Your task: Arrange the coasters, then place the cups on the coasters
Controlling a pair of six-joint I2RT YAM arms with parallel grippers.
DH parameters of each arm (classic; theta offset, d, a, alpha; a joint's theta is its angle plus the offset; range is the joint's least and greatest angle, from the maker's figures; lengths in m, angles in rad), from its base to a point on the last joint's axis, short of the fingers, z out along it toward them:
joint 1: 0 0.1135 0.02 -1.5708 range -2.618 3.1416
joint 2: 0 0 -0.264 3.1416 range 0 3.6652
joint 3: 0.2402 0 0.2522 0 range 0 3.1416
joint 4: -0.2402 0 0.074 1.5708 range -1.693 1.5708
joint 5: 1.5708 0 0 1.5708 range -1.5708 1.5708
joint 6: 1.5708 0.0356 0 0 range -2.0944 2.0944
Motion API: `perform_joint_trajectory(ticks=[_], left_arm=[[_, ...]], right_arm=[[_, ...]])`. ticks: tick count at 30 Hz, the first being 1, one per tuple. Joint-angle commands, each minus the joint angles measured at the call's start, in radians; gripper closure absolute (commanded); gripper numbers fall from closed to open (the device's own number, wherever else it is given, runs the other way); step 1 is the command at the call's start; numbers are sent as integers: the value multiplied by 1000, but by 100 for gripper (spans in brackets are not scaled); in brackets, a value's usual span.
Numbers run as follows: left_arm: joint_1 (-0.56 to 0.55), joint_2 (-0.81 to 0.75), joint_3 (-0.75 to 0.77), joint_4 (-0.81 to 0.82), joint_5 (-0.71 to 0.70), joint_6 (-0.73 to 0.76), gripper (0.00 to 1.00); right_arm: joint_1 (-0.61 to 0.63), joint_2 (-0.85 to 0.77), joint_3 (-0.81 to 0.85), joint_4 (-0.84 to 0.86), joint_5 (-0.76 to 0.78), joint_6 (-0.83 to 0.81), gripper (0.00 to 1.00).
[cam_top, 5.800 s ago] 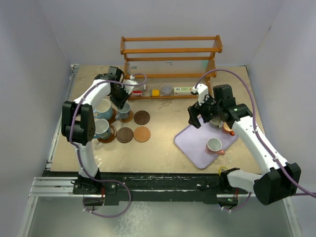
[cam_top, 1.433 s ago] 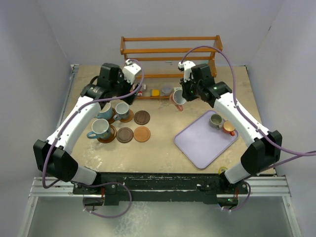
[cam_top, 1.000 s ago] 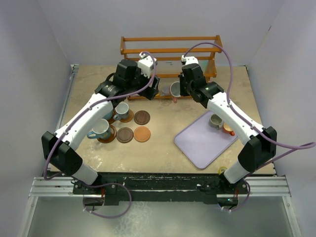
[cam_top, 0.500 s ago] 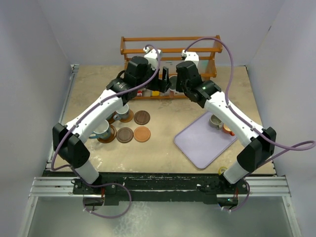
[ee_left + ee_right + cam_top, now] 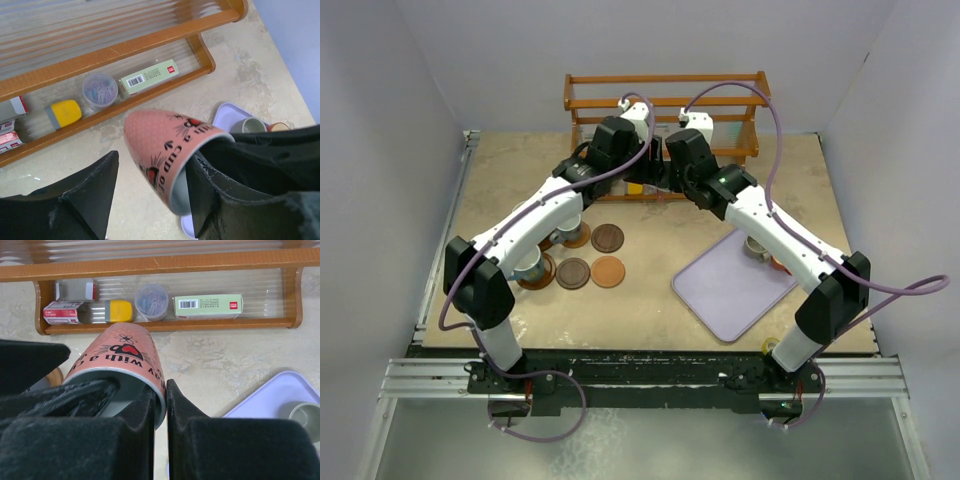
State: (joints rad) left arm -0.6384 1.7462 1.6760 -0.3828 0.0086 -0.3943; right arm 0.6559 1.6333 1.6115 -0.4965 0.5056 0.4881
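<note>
A pink cup with a printed heart (image 5: 120, 360) (image 5: 165, 145) hangs tilted above the table in front of the rack. My right gripper (image 5: 161, 386) (image 5: 667, 180) is shut on its rim, one finger inside and one outside. My left gripper (image 5: 152, 160) (image 5: 653, 172) straddles the opposite wall. One of its fingers is in the cup's mouth, the other stands apart from the outer side, so it is open. Three bare coasters (image 5: 607, 237) (image 5: 572, 272) (image 5: 608, 271) lie left of centre. A blue cup (image 5: 527, 264) and a grey cup (image 5: 566, 228) sit on coasters, partly hidden by the left arm.
The lavender tray (image 5: 720, 290) (image 5: 280, 395) at the right carries a grey cup (image 5: 757, 245) and an orange cup (image 5: 781, 263). The wooden rack (image 5: 665, 100) stands at the back. Its bottom shelf holds a yellow item (image 5: 65, 111), a clip tub (image 5: 100, 90) and a green box (image 5: 149, 76).
My left gripper has swung right to the cup and its jaws have opened around the cup's wall. The right arm has carried the cup slightly left, towards the left gripper.
</note>
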Motion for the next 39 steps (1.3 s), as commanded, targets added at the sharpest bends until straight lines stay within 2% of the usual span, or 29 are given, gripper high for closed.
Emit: perform_joint_trajectory(ticks=[1,9,16,22,27,39], left_arm=[[-5,24,66,31,-38,-20,50],[-5,29,59,44,-23,-17,71],[-6,16,65,72,23,25,97],[-6,-8,58,82,26,48,97],[-6,-27,39,85,7,60,97],[-4,-84,-24,104,-57,118,97]], right_arm=[[17,-29,62,41,41,30,100],[26,-50,51,58,13,19,100],[27,-73,24,69,-194,-24,100],[27,-84,28,81,-357,-56,99],[26,-81,33,80,-421,-62,81],[25,-87,41,79,-469,-79,58]])
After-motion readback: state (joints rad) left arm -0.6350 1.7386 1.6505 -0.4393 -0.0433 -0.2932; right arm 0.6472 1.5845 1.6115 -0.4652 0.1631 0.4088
